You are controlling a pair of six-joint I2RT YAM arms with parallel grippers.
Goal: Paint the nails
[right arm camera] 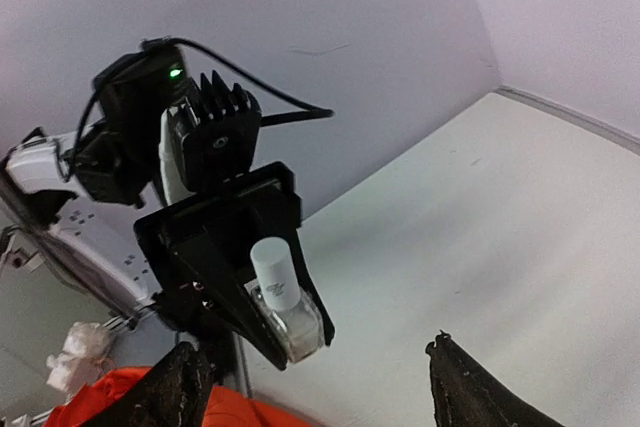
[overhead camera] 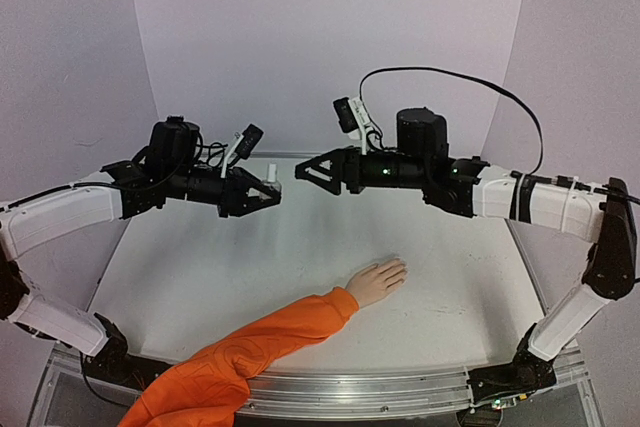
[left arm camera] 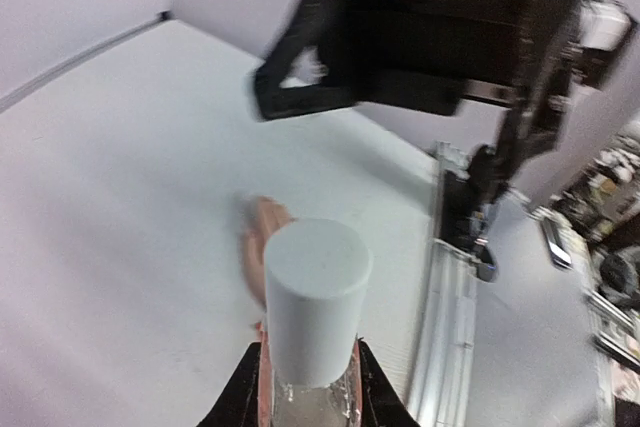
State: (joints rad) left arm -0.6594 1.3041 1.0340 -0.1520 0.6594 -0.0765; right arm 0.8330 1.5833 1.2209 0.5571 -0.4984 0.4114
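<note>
Your left tool [overhead camera: 272, 190] is clamped on the white-capped bottle [overhead camera: 271, 169]; your right tool [overhead camera: 300, 173] faces it, jaws apart, empty. Beneath, the mannequin hand [overhead camera: 378, 280] lies flat on the worktop [overhead camera: 200, 267], its nails [overhead camera: 399, 269] well apart from both tools.

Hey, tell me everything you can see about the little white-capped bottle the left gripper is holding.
The bottle is small, with a plain white cylindrical cap over a clear, glassy-looking body. The cap is on. It stands roughly upright, cap up, with its body pinched between the fingers of the left gripper, which holds it in the air above the table. Nothing else touches it. The open right gripper faces it across a short gap.
</note>
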